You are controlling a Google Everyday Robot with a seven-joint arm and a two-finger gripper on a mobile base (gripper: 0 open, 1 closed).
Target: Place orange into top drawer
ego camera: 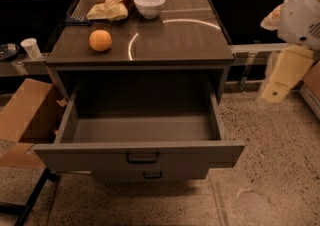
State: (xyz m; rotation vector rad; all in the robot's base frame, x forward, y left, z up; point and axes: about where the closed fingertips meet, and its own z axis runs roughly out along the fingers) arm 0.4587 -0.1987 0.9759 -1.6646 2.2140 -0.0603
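Observation:
The orange (100, 40) sits on the dark cabinet top (175, 40), at its left side near the front. The top drawer (90, 157) is pulled wide open below it, and nothing shows inside. Its small dark handle is in the middle of the front panel. My gripper (280, 77) hangs at the right edge of the view, to the right of the cabinet and well away from the orange. It holds nothing that I can see.
A white bowl (149, 5) and a crumpled snack bag (112, 5) stand at the back of the cabinet top. The narrower lower drawer front (152, 174) sits under the open drawer. A cardboard box (25, 115) stands left of the drawer, with a paper cup (31, 48) on the shelf behind it.

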